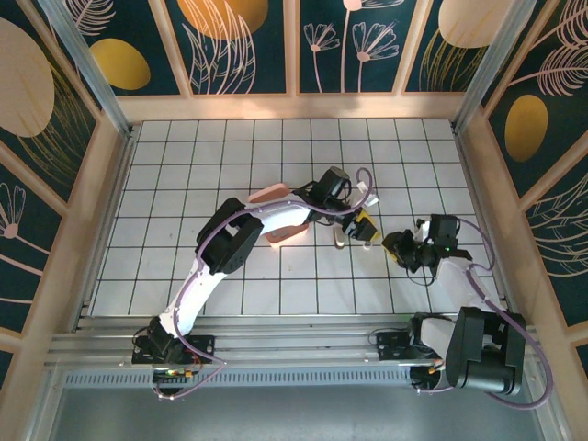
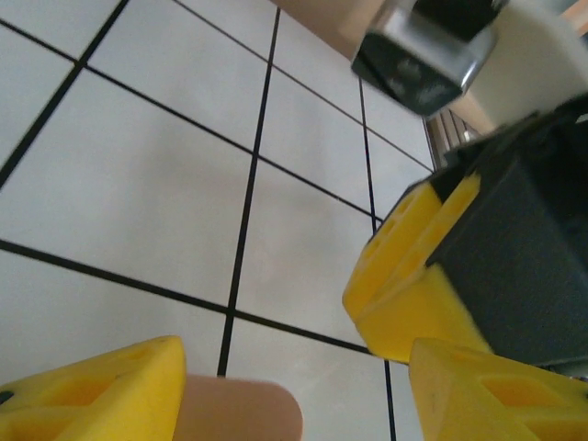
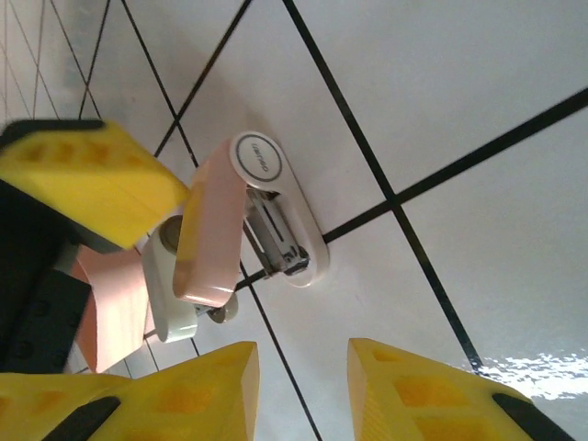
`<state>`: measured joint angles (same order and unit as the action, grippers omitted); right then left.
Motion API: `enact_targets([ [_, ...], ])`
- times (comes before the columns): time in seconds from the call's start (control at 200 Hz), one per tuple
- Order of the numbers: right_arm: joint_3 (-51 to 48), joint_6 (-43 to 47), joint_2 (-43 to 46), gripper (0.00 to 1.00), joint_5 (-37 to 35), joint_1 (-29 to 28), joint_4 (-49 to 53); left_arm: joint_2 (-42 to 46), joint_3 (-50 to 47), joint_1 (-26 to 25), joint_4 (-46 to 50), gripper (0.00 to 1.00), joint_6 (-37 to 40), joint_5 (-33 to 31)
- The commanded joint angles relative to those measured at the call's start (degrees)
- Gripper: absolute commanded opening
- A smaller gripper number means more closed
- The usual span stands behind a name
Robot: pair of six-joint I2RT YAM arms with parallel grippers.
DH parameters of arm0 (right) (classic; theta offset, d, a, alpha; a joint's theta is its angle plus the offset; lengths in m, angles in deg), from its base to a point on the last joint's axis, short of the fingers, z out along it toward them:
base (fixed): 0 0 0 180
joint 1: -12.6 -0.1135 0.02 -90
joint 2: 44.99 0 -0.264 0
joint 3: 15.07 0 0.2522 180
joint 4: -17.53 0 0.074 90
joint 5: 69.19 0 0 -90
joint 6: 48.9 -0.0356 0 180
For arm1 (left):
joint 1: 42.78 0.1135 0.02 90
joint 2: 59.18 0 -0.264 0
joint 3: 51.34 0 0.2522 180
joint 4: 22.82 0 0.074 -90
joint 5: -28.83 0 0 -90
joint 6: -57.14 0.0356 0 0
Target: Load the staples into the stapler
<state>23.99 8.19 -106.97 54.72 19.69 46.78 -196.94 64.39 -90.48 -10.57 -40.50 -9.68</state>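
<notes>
White tiles with a black grid cover the table (image 1: 184, 184), and the lines run beneath both grippers in the wrist views. A pink rounded tray (image 1: 268, 195) lies on the tiles behind the left gripper (image 1: 356, 231), on the side away from the right gripper (image 1: 395, 246), and is partly covered. A patch of glare (image 3: 542, 381) sits on the tiles just beside the right gripper. Walls (image 1: 243, 46) of dark teal panels with gold discs and pale drawn flowers, framed in light wood, stand well beyond both grippers. An aluminium rail (image 1: 294, 342) runs along their near side.
</notes>
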Motion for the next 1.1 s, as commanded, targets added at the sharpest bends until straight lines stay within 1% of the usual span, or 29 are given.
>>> enact_targets([
  [0.0,2.10,0.91,0.73,0.31,-0.60,0.28,1.57,3.34,-1.46,-0.43,2.55,0.65,2.58,0.40],
  [0.105,2.79,0.74,0.50,0.31,-0.69,0.07,1.49,5.03,-3.17,-0.45,1.06,0.67,0.42,-0.95],
  [0.205,3.98,0.82,-0.79,0.32,-0.94,-0.70,1.49,8.21,-6.72,-0.32,-4.02,0.72,-4.32,-3.58],
  [0.365,7.44,1.13,-4.26,0.35,-2.24,-3.15,1.40,14.44,-14.75,0.31,-12.51,0.78,-12.39,-12.42],
  [0.445,8.95,1.42,-6.69,0.36,-2.84,-4.40,1.10,17.40,-17.88,0.84,-15.08,0.81,-14.66,-14.86],
  [0.516,9.95,1.77,-8.85,0.36,-3.39,-5.26,0.71,20.08,-20.32,1.21,-16.11,0.82,-16.10,-18.63],
  [0.551,10.47,2.03,-9.97,0.36,-3.42,-5.65,0.60,21.20,-21.39,1.57,-16.90,0.82,-16.54,-19.47],
  [0.706,10.43,2.50,-14.03,0.35,-3.53,-6.95,-1.21,24.71,-24.65,2.96,-18.34,0.83,-17.41,-21.23],
  [0.876,6.88,1.88,-17.48,0.32,-4.15,-7.48,-4.66,26.69,-26.36,3.86,-18.01,0.83,-16.80,-22.14],
  [0.996,5.73,2.73,-18.27,0.31,-6.53,-7.53,-3.10,27.19,-26.90,4.15,-17.80,0.83,-16.53,-22.68],
  [1.096,6.54,3.49,-16.60,0.31,-8.20,-7.69,-0.55,27.48,-27.34,4.23,-17.61,0.83,-16.53,-23.00],
])
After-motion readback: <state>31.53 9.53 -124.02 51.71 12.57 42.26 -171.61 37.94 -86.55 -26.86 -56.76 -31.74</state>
